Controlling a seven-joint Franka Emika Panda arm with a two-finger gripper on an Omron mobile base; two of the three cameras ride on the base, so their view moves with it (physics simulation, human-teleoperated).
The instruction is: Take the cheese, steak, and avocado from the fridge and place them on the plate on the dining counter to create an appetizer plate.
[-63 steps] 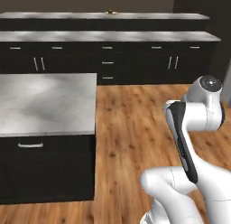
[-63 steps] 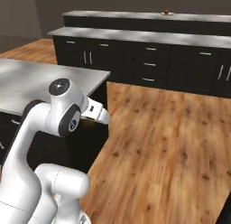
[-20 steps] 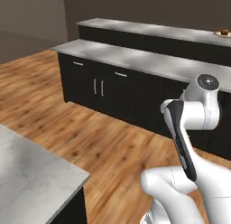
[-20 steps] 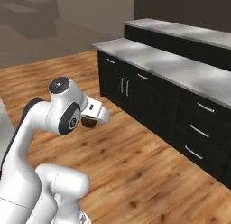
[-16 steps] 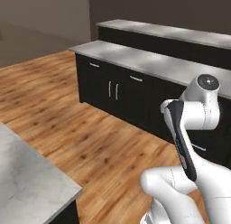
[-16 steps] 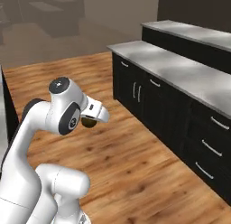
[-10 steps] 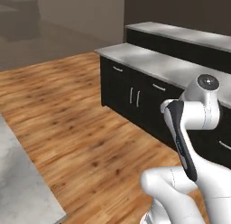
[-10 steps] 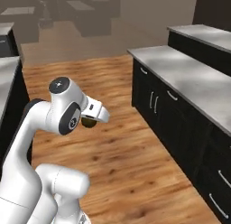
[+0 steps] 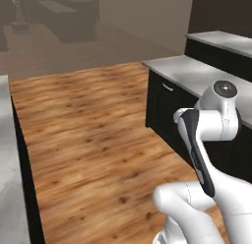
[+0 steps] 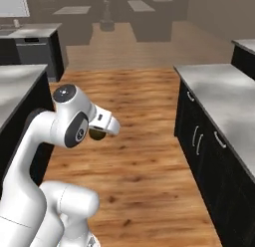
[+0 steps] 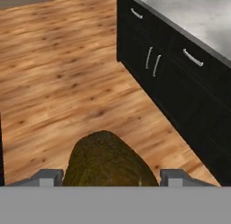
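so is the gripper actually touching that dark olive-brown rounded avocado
Touching. In the hand view the dark olive-brown rounded avocado sits wedged between the gripper fingertips, no gap either side, hanging above the wooden floor.

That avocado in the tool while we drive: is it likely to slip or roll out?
The avocado is rounded and bulges between the fingers, so only small patches probably touch; it could twist under a jolt. Its skin looks rough, which likely helps the tool hold it. Set down on a flat surface, it would probably roll.
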